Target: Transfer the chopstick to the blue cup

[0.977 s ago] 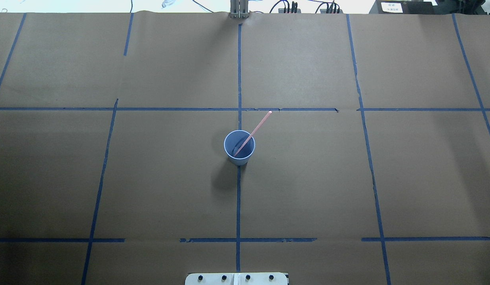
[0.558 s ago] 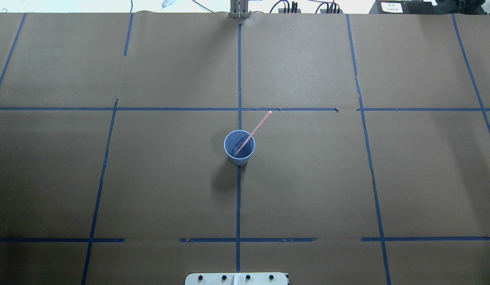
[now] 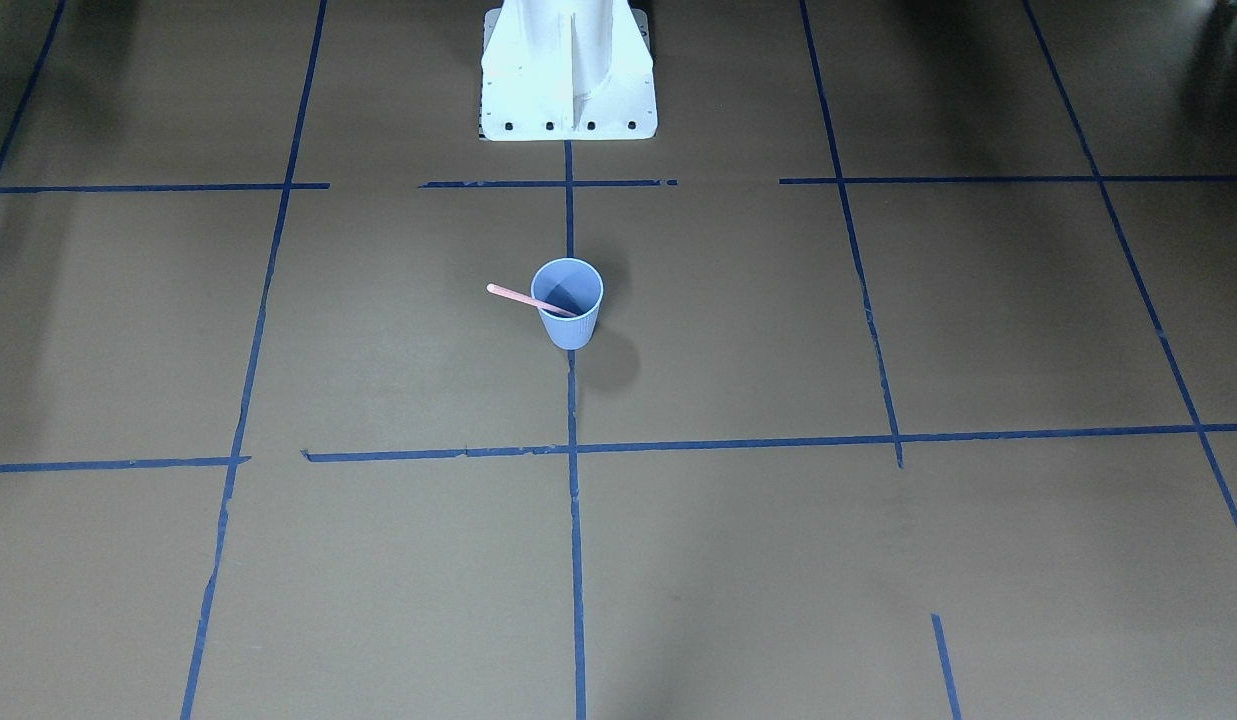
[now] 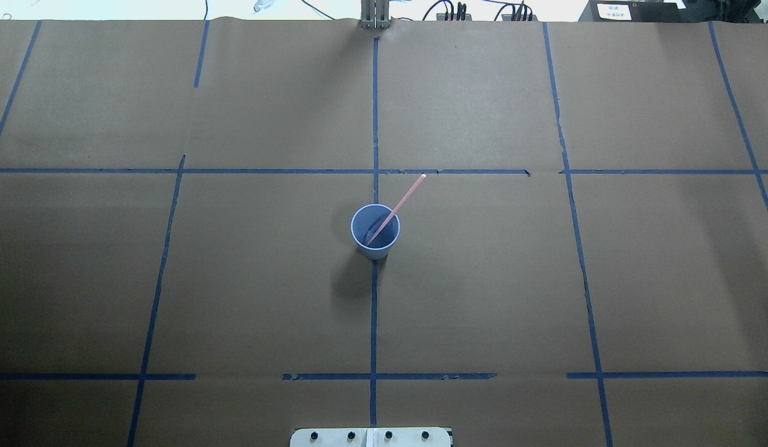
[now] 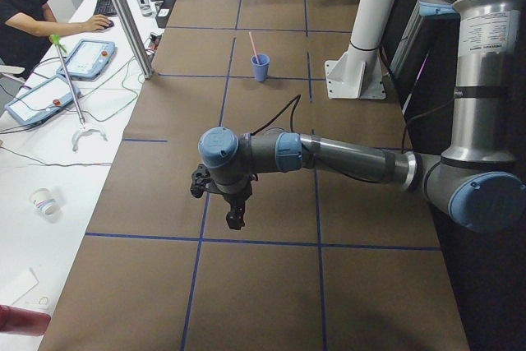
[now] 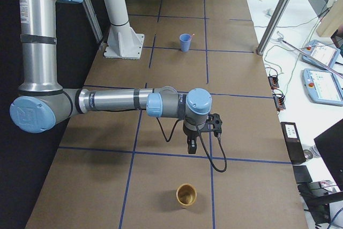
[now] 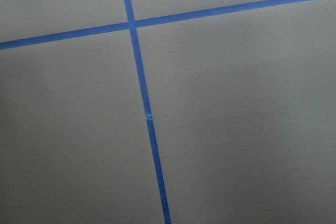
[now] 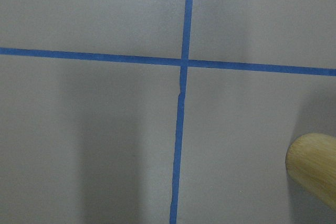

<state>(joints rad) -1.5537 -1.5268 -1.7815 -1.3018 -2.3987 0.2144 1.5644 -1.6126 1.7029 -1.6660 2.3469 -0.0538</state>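
The left tool (image 5: 235, 219) and the right tool (image 6: 191, 147) are held high over the tabletop (image 4: 483, 298). Whether either is apart or together cannot be told. A wooden cup (image 6: 186, 195) is set near the right tool. Well apart from both tools, the blue cup (image 4: 375, 231) is shown upright, with the chopstick (image 4: 403, 198) leaned inside it, its upper end past the rim.

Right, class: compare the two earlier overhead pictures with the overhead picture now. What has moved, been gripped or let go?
Nothing has visibly changed. The chopstick leans in the blue cup as before, its top end pointing away from the robot and to its right. The cup stands on the same tape line. No arm shows in the overhead view, then or now.
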